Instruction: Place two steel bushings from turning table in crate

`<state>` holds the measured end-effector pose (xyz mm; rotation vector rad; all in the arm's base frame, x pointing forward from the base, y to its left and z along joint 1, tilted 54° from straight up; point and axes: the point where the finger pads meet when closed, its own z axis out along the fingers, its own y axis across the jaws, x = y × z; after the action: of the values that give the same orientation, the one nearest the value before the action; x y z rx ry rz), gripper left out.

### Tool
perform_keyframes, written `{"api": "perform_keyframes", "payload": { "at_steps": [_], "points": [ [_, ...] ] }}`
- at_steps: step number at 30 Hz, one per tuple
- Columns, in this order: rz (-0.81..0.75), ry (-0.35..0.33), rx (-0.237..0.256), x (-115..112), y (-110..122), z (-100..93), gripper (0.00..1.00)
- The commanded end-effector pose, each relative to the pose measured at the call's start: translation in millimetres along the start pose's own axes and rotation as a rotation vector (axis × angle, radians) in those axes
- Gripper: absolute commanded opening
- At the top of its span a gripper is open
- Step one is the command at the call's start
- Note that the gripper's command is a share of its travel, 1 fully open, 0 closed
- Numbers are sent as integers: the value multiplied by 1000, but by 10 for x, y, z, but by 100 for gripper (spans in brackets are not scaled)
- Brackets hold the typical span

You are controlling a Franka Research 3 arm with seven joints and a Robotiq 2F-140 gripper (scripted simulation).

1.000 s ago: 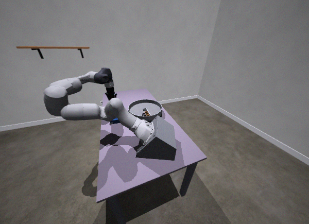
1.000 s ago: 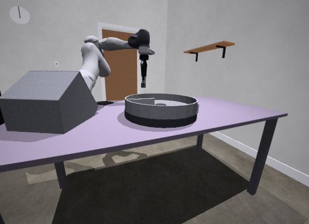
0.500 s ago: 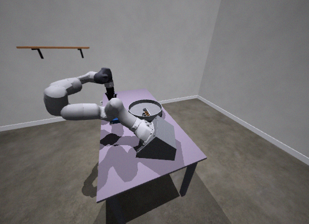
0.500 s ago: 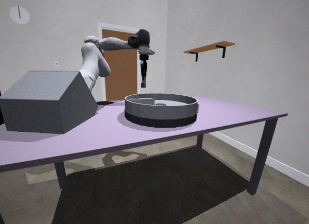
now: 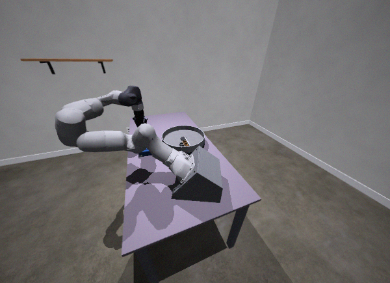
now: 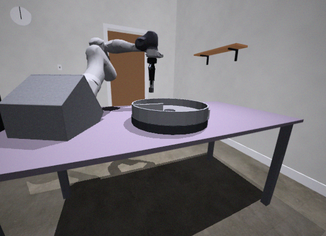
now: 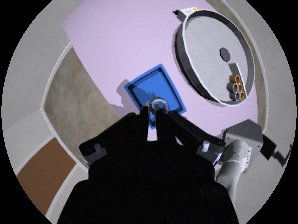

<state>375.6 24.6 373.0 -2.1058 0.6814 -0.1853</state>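
Observation:
My gripper (image 6: 151, 87) (image 7: 152, 106) is shut on a steel bushing (image 6: 151, 90) (image 7: 164, 101), whose ring shows at the fingertips. It hangs well above the table, over the near side of the blue crate (image 5: 144, 153) (image 7: 175, 92). The fingers and the held bushing hide part of the crate's inside, so I cannot tell what lies there. The turning table (image 5: 170, 137) (image 6: 168, 119) (image 7: 205, 45) is a grey round tray with a raised rim. On it, by the partition, stand two grey steel bushings (image 7: 232, 87) and several copper-coloured bushings (image 7: 235, 78) in a tight group.
A large grey block with a sloped top (image 5: 209, 169) (image 6: 35, 114) holds the arm's base. The turning table's rim and inner partition (image 6: 149, 107) rise near the bushings. A grey round knob (image 7: 225, 54) sits at the turning table's middle.

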Motion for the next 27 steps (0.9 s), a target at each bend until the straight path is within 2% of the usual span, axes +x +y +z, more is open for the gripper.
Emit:
{"api": "perform_keyframes", "payload": {
  "at_steps": [1, 4, 12, 16, 27],
  "points": [
    [3, 1, 3, 0, -21, 63, 0],
    [3, 1, 3, 0, -21, 101, 0],
    [3, 1, 3, -3, -25, 547, 0],
    [3, 1, 3, -4, -26, 707, 0],
    [3, 1, 3, -4, -26, 756, 0]
  ]
}}
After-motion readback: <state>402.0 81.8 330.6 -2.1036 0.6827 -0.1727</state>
